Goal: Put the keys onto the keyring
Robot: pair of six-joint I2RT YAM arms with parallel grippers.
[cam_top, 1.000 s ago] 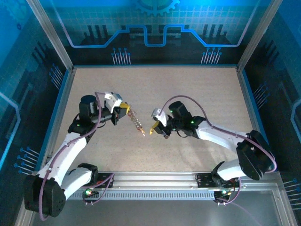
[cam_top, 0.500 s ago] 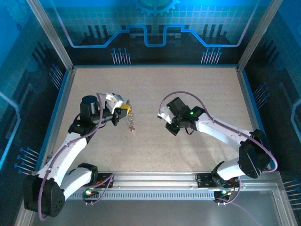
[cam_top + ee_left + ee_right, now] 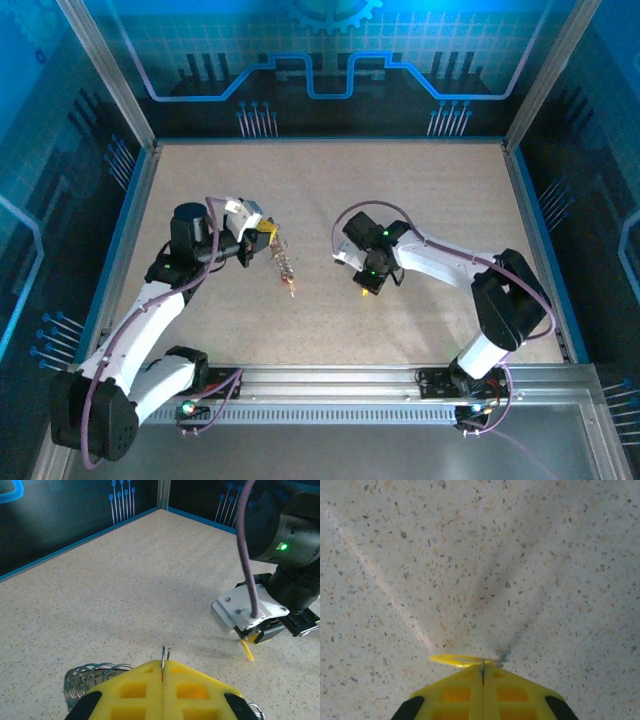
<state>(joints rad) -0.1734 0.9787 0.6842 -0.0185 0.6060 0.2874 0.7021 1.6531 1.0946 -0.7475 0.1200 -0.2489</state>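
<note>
Left wrist | left hand (image 3: 163, 667) clamped on keyring (image 3: 163, 653) | right hand (image 3: 253, 639) clamped on key (image 3: 246, 651)

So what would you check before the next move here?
1. Left gripper shut on keyring: ok.
2. Right gripper shut on key: ok.
3. Key clear of table: cannot tell; its yellow tag sits very close to the surface.
4. Key lined up with keyring: not ok; they are well apart.
5. Keyring's split facing the key: cannot tell.
</note>
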